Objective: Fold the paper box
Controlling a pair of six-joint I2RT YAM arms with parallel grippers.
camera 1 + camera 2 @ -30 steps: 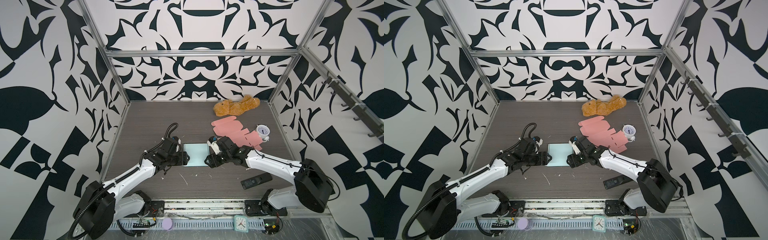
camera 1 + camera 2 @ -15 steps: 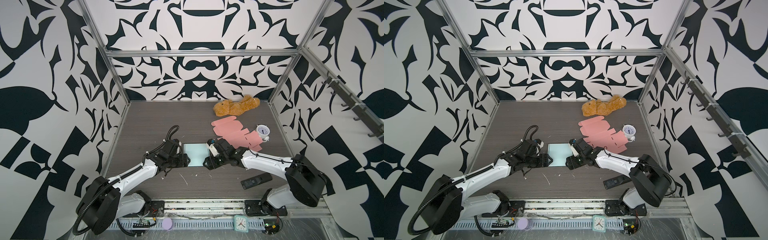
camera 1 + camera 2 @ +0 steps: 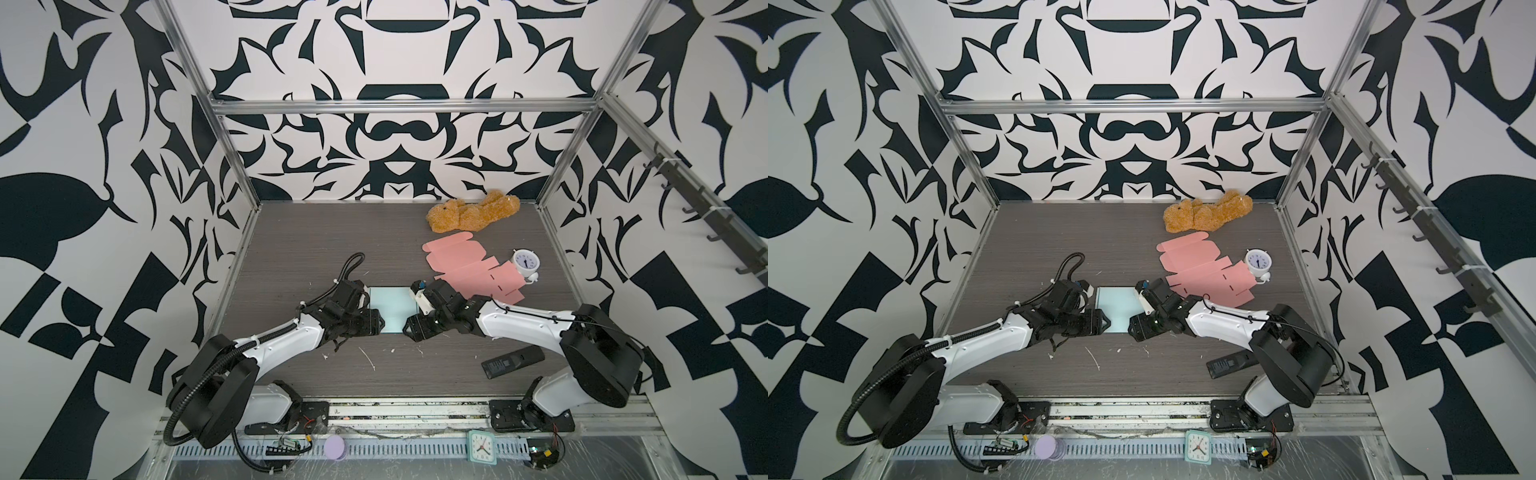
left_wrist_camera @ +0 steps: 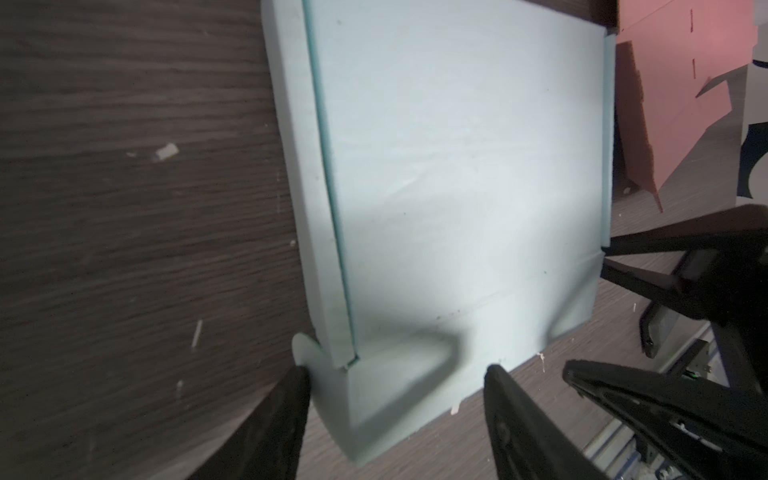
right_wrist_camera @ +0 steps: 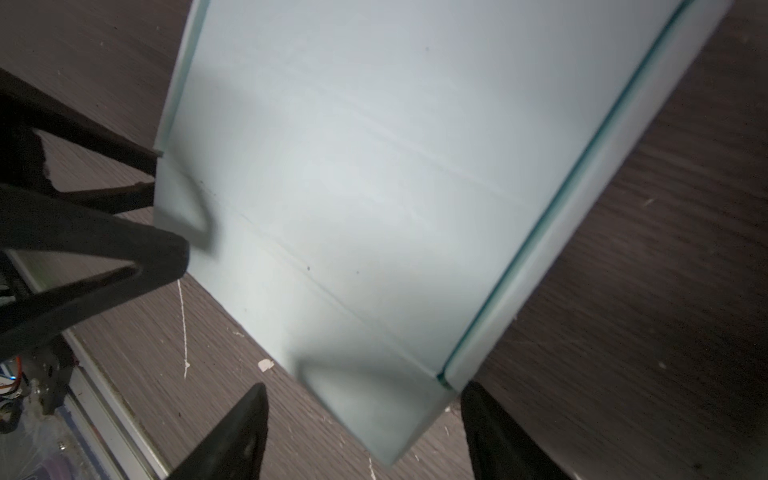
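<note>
Paper box (image 3: pixel 390 305) lies mid-frame on the worktop (image 3: pixel 311 249); left hand (image 3: pixel 377 323) and right hand (image 3: pixel 406 328), both spread wide, straddle its lower corners.

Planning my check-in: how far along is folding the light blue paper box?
Done: the side strips of the light blue paper box look folded. In hand: the left gripper and right gripper, both open, straddle its near corners. Left: the near end flap seems untucked; the pink box blank lies flat.
</note>
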